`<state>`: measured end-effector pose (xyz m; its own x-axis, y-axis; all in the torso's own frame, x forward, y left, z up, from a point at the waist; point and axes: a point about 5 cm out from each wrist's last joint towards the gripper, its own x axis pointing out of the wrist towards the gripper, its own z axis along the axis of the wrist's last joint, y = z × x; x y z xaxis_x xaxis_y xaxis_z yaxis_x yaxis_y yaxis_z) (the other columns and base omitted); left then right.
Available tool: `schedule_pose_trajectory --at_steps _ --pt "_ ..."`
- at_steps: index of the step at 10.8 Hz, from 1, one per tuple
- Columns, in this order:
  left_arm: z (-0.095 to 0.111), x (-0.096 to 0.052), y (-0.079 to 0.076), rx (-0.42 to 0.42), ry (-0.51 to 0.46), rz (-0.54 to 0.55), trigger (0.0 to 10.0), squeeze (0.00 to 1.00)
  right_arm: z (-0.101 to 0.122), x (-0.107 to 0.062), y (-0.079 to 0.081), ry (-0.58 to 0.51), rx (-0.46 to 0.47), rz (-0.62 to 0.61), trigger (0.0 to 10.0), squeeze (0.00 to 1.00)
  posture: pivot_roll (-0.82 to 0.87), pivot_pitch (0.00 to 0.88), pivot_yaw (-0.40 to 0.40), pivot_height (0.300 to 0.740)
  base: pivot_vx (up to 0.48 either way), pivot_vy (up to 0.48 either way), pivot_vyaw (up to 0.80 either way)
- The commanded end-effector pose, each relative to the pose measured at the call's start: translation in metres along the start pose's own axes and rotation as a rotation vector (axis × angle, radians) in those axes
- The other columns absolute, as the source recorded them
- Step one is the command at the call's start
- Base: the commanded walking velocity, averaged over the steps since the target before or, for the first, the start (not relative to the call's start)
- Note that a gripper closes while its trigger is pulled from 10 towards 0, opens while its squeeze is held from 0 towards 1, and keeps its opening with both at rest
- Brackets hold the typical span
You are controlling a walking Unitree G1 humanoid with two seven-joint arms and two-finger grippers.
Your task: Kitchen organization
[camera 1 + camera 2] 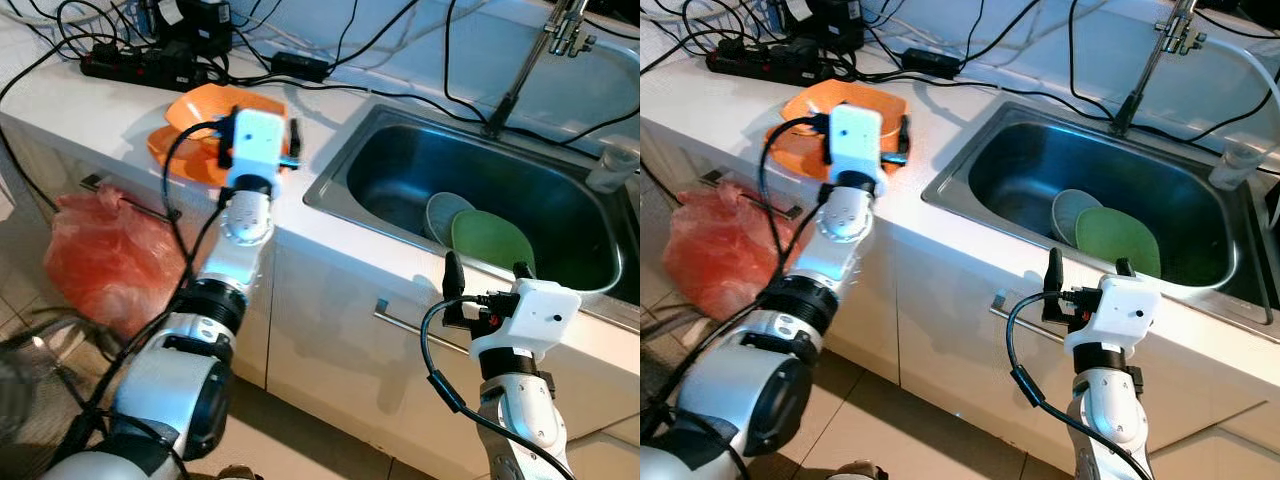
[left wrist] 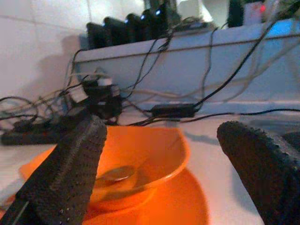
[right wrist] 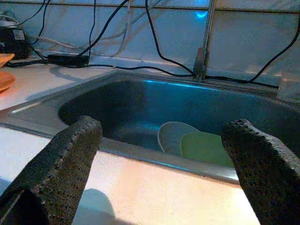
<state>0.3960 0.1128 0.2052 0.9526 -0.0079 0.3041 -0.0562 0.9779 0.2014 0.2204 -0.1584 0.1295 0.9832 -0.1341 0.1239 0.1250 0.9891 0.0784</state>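
Observation:
An orange bowl [image 2: 140, 154] rests on an orange plate [image 2: 183, 201] on the white counter [image 1: 310, 240], left of the sink. My left gripper [image 2: 161, 131] hovers open just in front of the bowl, with nothing between its fingers. In the steel sink [image 1: 400, 150] a green plate [image 1: 490, 240] leans against a pale bowl [image 1: 440, 212]. My right gripper [image 1: 487, 265] stands open over the counter's front strip, just before the sink's near rim, with the green plate beyond it.
A power strip [image 1: 140, 65] and several black cables lie at the back of the counter. The faucet [image 1: 530, 60] rises behind the sink, and a clear cup [image 1: 612, 165] stands at its right. A red plastic bag [image 1: 100, 255] hangs on the cabinet front at the left.

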Motion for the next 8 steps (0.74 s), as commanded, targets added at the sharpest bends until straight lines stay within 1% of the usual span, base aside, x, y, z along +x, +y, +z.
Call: schedule_pose_trajectory --at_steps 1,2,4,7,8 --pt "0.0022 0.0022 0.0019 0.015 -0.006 0.023 10.0 0.00 0.0006 -0.0008 -0.0014 -0.009 -0.010 0.000 10.0 0.00 0.13 0.000 -0.109 0.740 0.000 0.000 0.48" --pt "0.0007 0.0017 0.0053 0.021 -0.007 0.023 10.0 0.00 -0.0016 -0.0012 0.0025 -0.003 -0.002 0.007 10.0 0.00 0.14 0.000 -0.109 0.740 0.000 0.000 0.76" --pt "0.0012 -0.0002 0.0015 0.034 -0.021 -0.009 10.0 0.00 -0.0048 0.0021 0.0054 0.001 0.015 0.001 10.0 0.00 0.16 0.000 -0.097 0.740 0.000 0.000 0.64" --pt "0.0025 0.0012 0.0034 0.044 -0.027 -0.023 10.0 0.00 -0.0044 0.0022 0.0019 -0.005 0.019 -0.020 10.0 0.00 0.17 0.000 -0.083 0.740 0.000 0.000 0.00" --pt "-0.0026 0.0033 0.0076 0.045 0.016 -0.008 10.0 0.00 -0.0043 0.0006 0.0001 -0.006 0.020 -0.032 10.0 0.00 0.16 0.000 -0.083 0.740 0.000 0.000 0.00"
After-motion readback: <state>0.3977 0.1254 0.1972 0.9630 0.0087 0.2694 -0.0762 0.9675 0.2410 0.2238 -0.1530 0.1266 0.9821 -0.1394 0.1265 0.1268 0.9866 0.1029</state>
